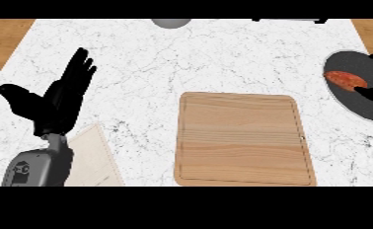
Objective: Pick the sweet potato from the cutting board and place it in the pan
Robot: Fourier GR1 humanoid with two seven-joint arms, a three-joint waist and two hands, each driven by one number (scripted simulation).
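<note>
- White marble counter fills your view, veined grey, with wooden strips showing at the far left and right edges.
- Pale wood next: the cutting board lies flat at centre, and nothing sits on it now.
- Look left, your left hand stands near that edge, fingers straight and pointing up, thumb spread wide, holding nothing. It is resting.
- Just below that forearm lies a pale slab, partly under the arm; you cannot tell what it is.
- Over at the right edge, the dark pan is cut off by the frame, so you see only part of it.
- A grey round object peeks in at the top edge, well apart from everything.
- Smallest of all: the sweet potato, reddish orange, lies inside the pan, on its floor.
- Two black fingertips of your right hand poke in at the frame edge just beside the sweet potato; whether they are spread or curled, you cannot tell.
- The placing looks done, I judge. The risk is in the pull-back: fingers that close could snag the sweet potato and roll it out, or catch the pan's rim and shove it toward the counter's edge.
</note>
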